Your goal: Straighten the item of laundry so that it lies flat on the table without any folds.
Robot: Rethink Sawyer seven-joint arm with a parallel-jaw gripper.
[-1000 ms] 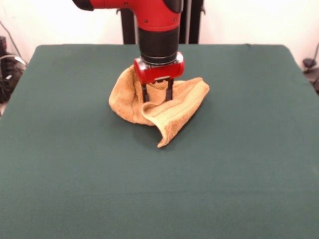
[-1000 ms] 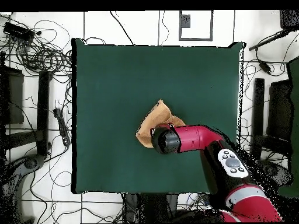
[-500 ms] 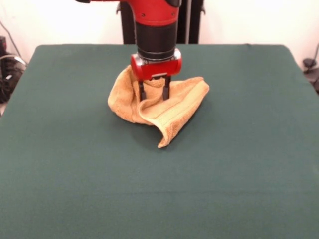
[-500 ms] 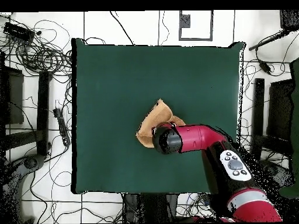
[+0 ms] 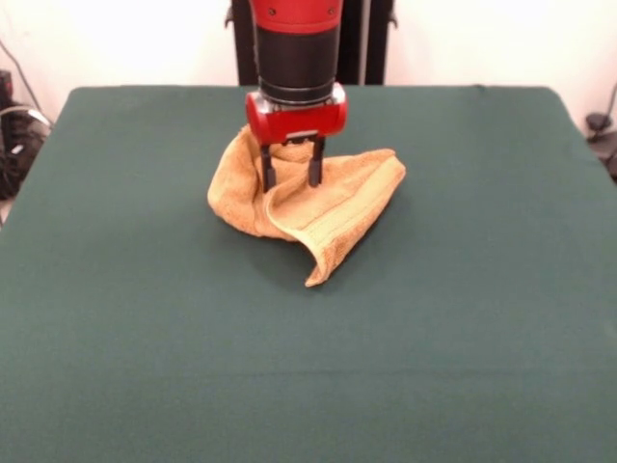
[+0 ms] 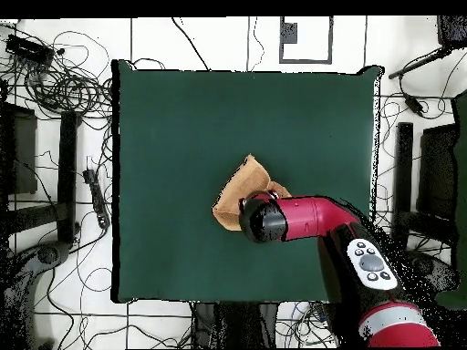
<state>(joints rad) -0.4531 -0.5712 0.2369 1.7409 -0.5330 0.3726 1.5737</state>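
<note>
Lifted a little since a second ago, the hand (image 5: 290,177) hangs with its two fingers apart and empty just above the towel (image 5: 328,212), which lies bunched and folded near the middle of the desk (image 5: 463,318), apparently released for a regrasp.

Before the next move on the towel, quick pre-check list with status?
1. Claw open: ok, both fingers apart with towel visible between them.
2. Claw holding cloth: not ok, nothing pinched.
3. Claw clear of the towel: cannot tell; its tips sit right at the cloth.
4. Towel flat: not ok, bunched, one ribbed edge folded up toward a pointed corner.
5. Room to spread: ok, bare table on all sides.
6. Towel on the table: ok, near the middle in the overhead view.
</note>
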